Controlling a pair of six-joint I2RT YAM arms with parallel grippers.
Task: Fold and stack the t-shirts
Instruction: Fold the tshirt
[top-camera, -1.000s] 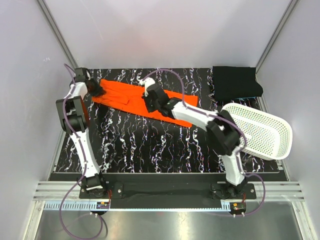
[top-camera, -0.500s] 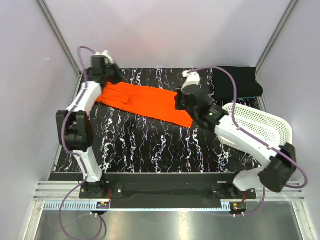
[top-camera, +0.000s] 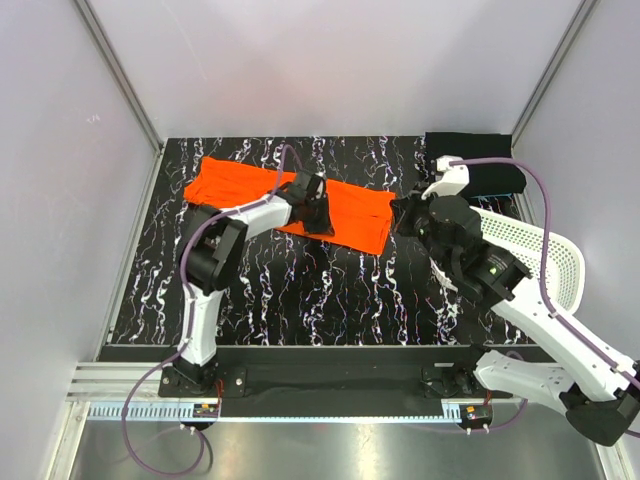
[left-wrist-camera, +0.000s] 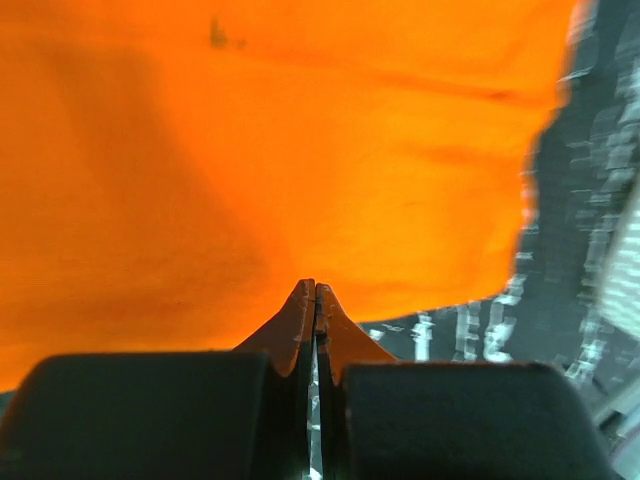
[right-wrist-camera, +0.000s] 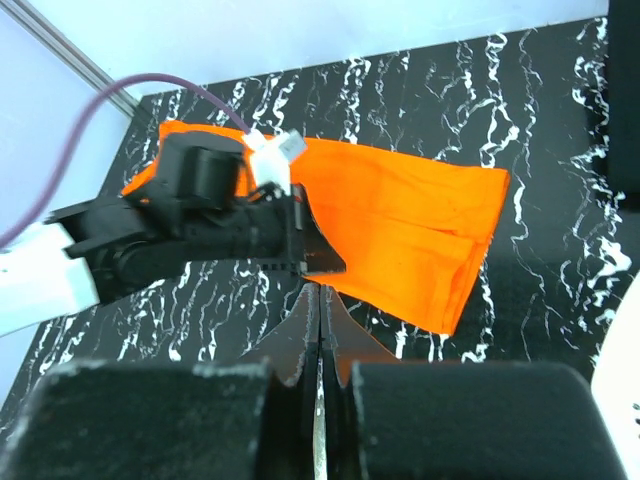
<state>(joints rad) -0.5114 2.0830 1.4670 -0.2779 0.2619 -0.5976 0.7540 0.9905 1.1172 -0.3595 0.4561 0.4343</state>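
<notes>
I'm taking the orange t-shirt (top-camera: 235, 185) as my reference: it lies flat on the table (top-camera: 300, 290) as a long folded strip. Left gripper (top-camera: 320, 220) sits over the middle of the shirt's near edge. In its wrist view the jaws are pressed tip to tip (left-wrist-camera: 315, 300) with no cloth visible between them. The orange t-shirt (left-wrist-camera: 250, 150) fills that frame and is blurred, so I can't tell if the tips touch it.

Right gripper (top-camera: 398, 213) is just off the shirt's right end and clear of it. Its jaws are closed flat together (right-wrist-camera: 320, 310) and hold nothing. Its camera looks down on the orange t-shirt (right-wrist-camera: 420, 220) and the left gripper (right-wrist-camera: 322, 258).

The black t-shirt (top-camera: 490, 165) is well right of the orange one, folded in the far corner. The right arm hides part of it, and the wrist frame cuts it off (right-wrist-camera: 625, 100). The white basket (top-camera: 535, 265) is right of and nearer than the orange shirt, half covered by that arm.
</notes>
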